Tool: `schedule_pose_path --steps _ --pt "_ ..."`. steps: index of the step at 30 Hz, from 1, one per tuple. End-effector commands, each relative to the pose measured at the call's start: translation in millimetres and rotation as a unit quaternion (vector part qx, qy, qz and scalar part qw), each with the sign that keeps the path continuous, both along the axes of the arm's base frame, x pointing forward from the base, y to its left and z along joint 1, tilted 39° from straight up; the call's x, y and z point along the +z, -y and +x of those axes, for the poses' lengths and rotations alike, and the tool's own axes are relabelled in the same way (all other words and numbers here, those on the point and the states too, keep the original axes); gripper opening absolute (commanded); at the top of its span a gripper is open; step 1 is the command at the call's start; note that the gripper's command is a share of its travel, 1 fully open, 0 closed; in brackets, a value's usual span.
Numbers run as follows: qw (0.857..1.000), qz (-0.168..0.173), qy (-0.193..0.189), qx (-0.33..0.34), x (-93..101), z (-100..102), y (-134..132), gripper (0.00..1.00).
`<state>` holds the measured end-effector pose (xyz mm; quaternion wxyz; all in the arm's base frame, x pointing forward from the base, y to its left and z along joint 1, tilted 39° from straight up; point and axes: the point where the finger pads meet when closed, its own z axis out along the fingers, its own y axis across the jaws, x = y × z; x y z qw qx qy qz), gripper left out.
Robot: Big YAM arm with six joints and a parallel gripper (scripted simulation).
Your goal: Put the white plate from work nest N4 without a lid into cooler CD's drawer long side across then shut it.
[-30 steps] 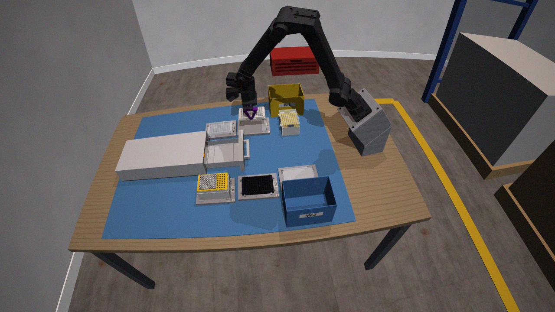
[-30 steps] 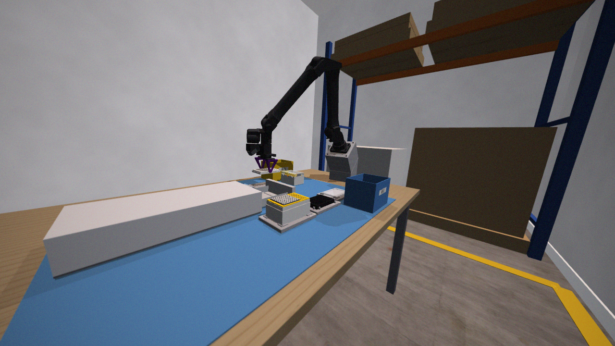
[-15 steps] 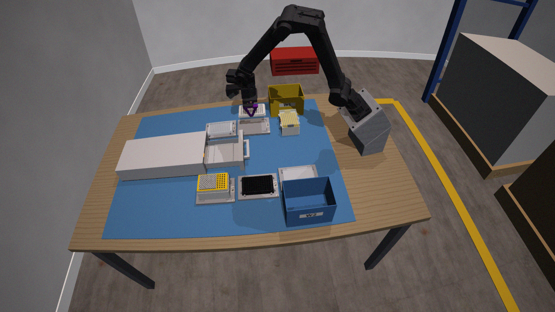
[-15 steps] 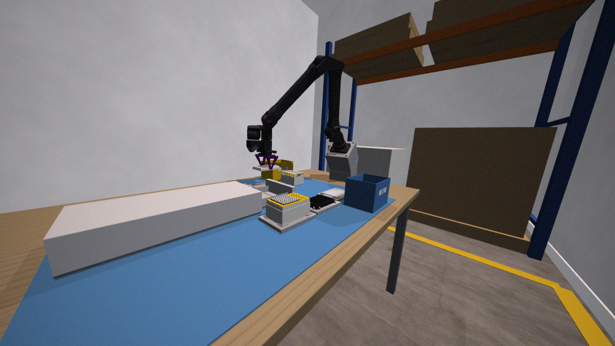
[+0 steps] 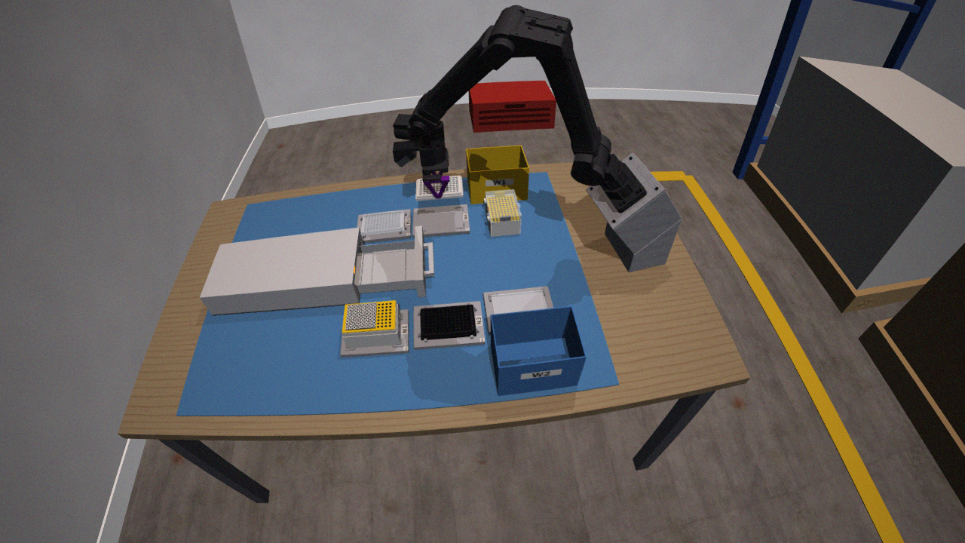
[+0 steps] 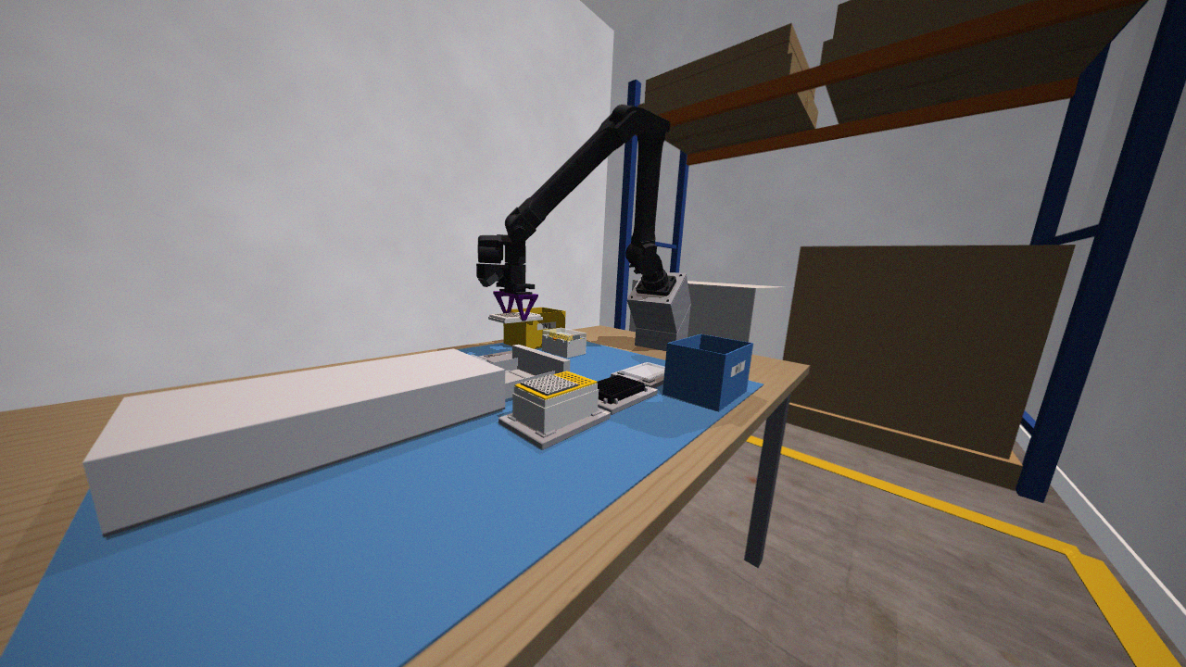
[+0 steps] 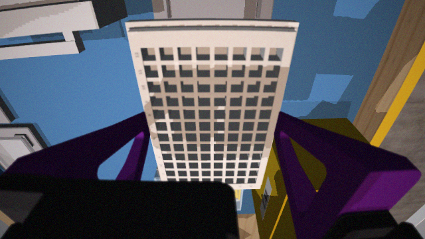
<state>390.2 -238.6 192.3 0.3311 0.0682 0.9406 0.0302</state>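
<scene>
My gripper [image 5: 436,187] with purple fingers is shut on the white plate [image 5: 439,186], gripping its two long sides, and holds it level and right way up above the bench. In the wrist view the plate [image 7: 212,106] fills the middle between the fingers. It also shows in the exterior view [image 6: 507,317]. Below it the grey nest [image 5: 442,219] stands empty. The cooler CD [image 5: 283,268] lies at the left with its drawer [image 5: 391,265] pulled out toward the arm's base. The drawer's bar handle [image 5: 427,259] faces right. A small amber lamp [image 5: 353,269] shows at the drawer's edge.
A yellow bin [image 5: 497,173] stands just right of the gripper. A yellow tip box [image 5: 503,213] stands in front of it. A clear-lidded plate [image 5: 384,224] sits left of the empty nest. At the front are a yellow-topped rack [image 5: 369,323], a black plate [image 5: 448,321], a white lid [image 5: 518,299] and a blue bin [image 5: 537,348].
</scene>
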Motion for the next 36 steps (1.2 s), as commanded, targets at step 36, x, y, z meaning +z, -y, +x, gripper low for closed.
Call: schedule_pose_path --steps 36 --pt "1.0 -0.014 0.015 -0.001 35.6 -2 13 0.0"
